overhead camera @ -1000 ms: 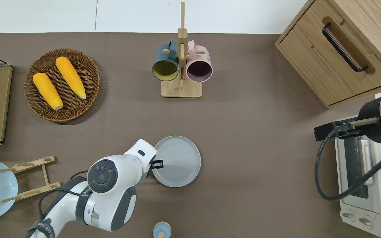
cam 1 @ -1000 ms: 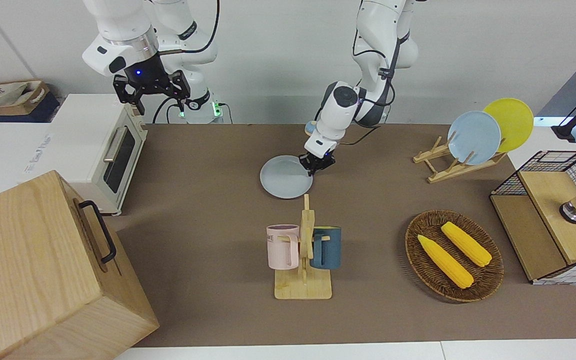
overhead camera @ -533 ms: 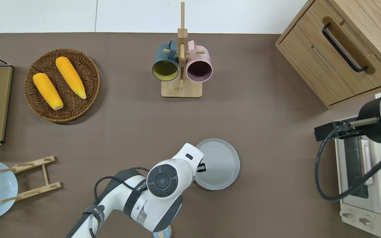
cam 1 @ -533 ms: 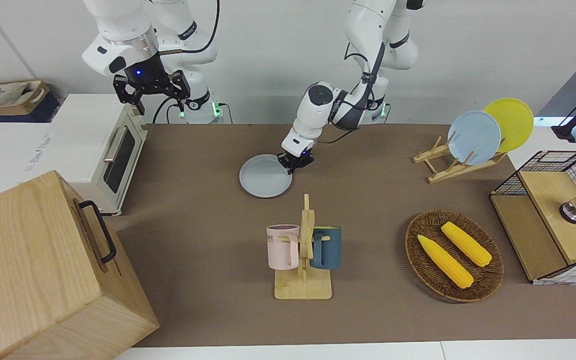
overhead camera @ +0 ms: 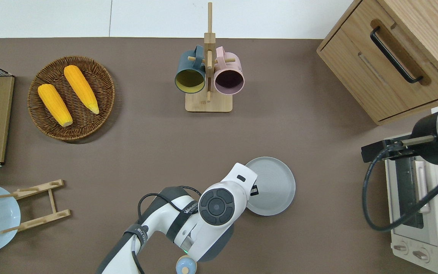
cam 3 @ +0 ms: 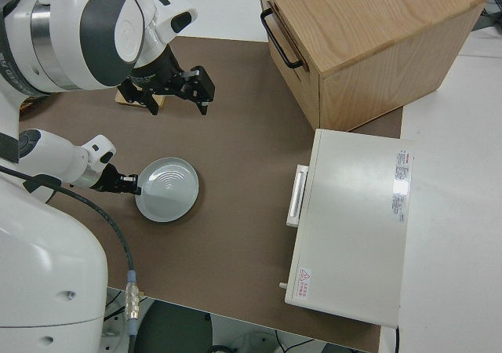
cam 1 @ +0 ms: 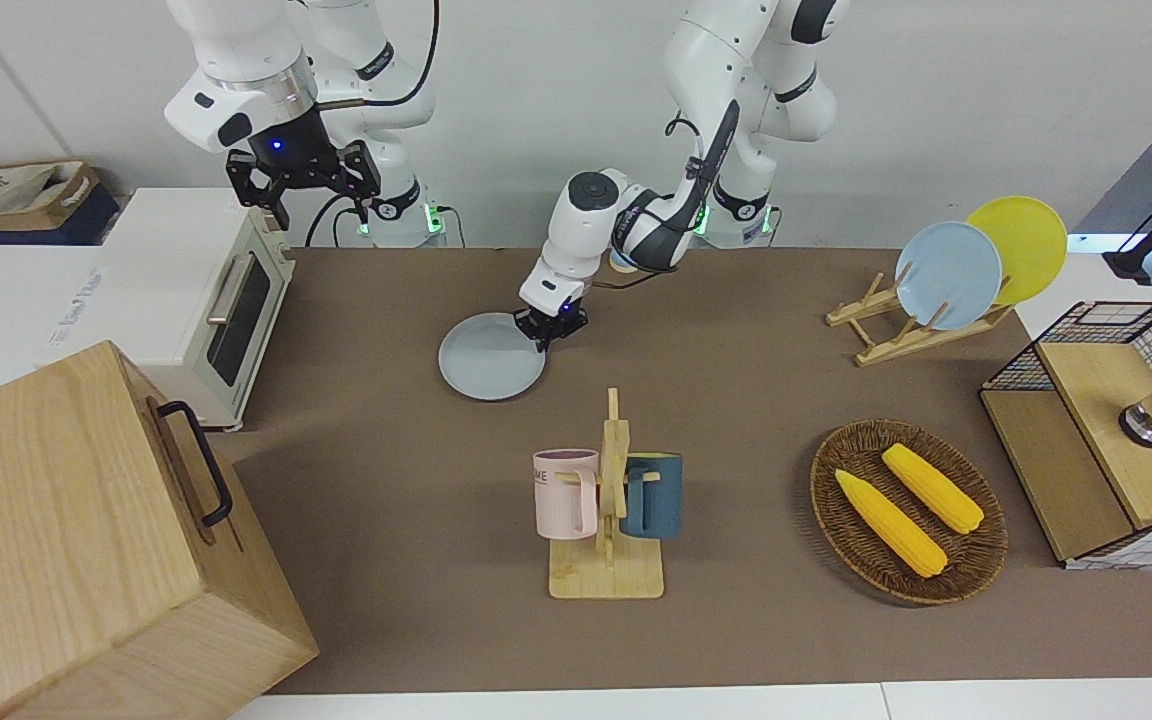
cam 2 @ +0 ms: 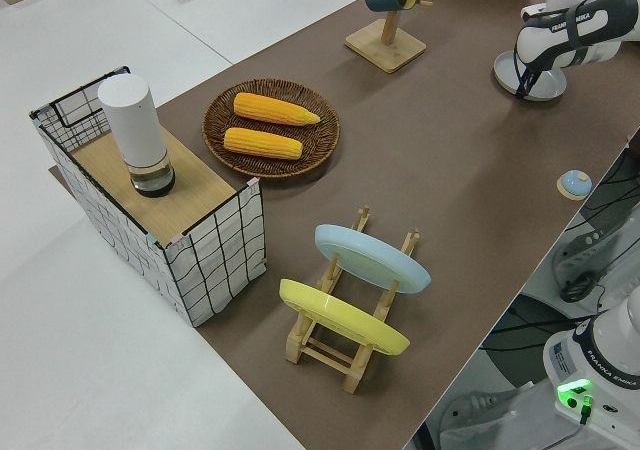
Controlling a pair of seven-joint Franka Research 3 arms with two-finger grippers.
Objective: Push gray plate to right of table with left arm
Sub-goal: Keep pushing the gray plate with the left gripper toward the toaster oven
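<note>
The gray plate (cam 1: 486,362) lies flat on the brown table (cam 1: 386,480), nearer to the robots than the mug rack. It also shows in the overhead view (overhead camera: 276,186), the left side view (cam 2: 537,78) and the right side view (cam 3: 169,190). My left gripper (cam 1: 548,332) is down at table height, against the plate's rim on the side toward the left arm's end. It shows in the overhead view (overhead camera: 254,190) and the right side view (cam 3: 128,183) too. My right gripper (cam 1: 304,190) is parked.
A wooden rack with a pink mug (overhead camera: 229,80) and a dark blue mug (overhead camera: 189,78) stands farther from the robots. A white toaster oven (overhead camera: 420,213) and a wooden cabinet (overhead camera: 397,57) stand at the right arm's end. A corn basket (overhead camera: 70,98), a plate rack (overhead camera: 48,187) and a small blue knob (overhead camera: 186,265) are also here.
My left gripper has moved steadily toward the right arm's end of the table, and the gray plate has slid along with it. The right arm has not moved.
</note>
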